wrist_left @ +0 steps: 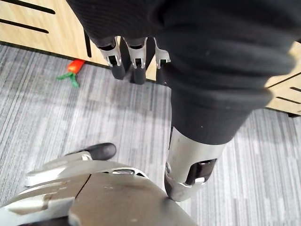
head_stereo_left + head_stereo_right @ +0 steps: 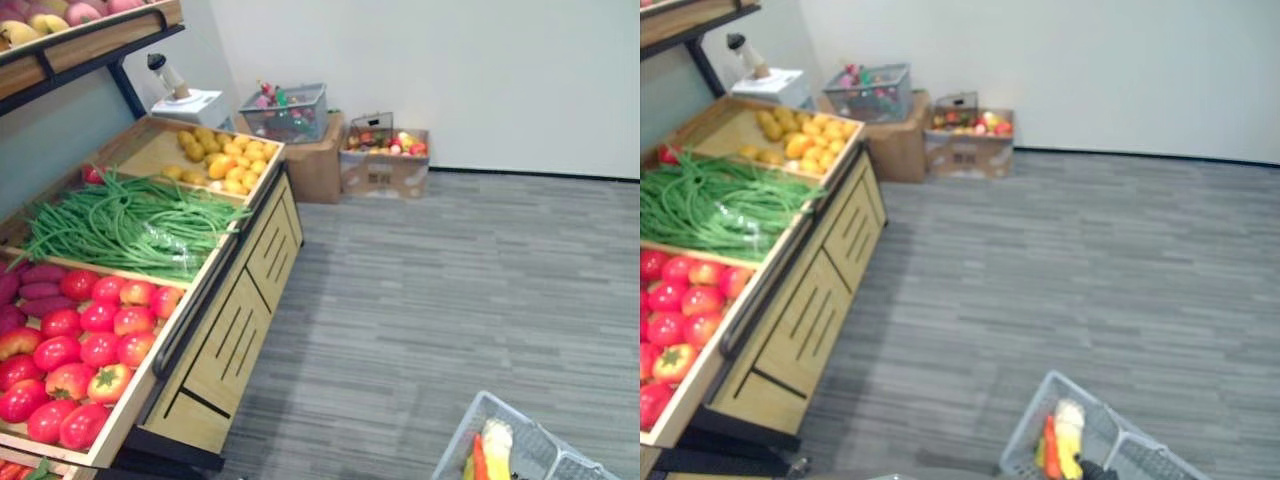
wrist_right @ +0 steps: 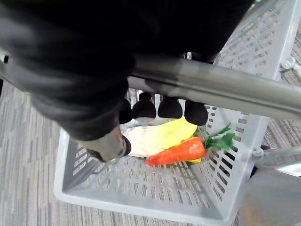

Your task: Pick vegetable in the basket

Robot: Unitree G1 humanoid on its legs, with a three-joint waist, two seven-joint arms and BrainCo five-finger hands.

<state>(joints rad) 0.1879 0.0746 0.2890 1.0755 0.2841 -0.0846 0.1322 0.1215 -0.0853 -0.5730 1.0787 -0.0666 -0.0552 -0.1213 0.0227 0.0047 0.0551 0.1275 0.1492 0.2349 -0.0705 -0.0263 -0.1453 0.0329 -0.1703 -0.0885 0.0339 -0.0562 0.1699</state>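
Note:
A grey plastic basket [image 3: 141, 193] hangs from my right hand [image 3: 170, 107], whose fingers are curled round its grey handle bar [image 3: 211, 87]. Inside lie an orange carrot [image 3: 181, 151] and a white and yellow leafy vegetable [image 3: 160, 136]. The basket [image 2: 520, 440] shows low at the right in the left eye view. My left hand [image 1: 211, 70] hangs with straight fingers [image 1: 136, 52] over the floor, holding nothing. A small carrot [image 1: 74, 67] lies on the carpet by the stand's base. The wooden stand holds green beans [image 2: 130, 225], tomatoes [image 2: 80, 350], purple sweet potatoes [image 2: 35, 285] and yellow fruit [image 2: 225, 160].
The stand's front edge [image 2: 200, 310] runs along the left. By the far wall stand a wire basket [image 2: 285, 110] on a cardboard box [image 2: 315, 165] and a second box of produce [image 2: 385, 160]. Grey carpet [image 2: 450, 290] spreads to the right.

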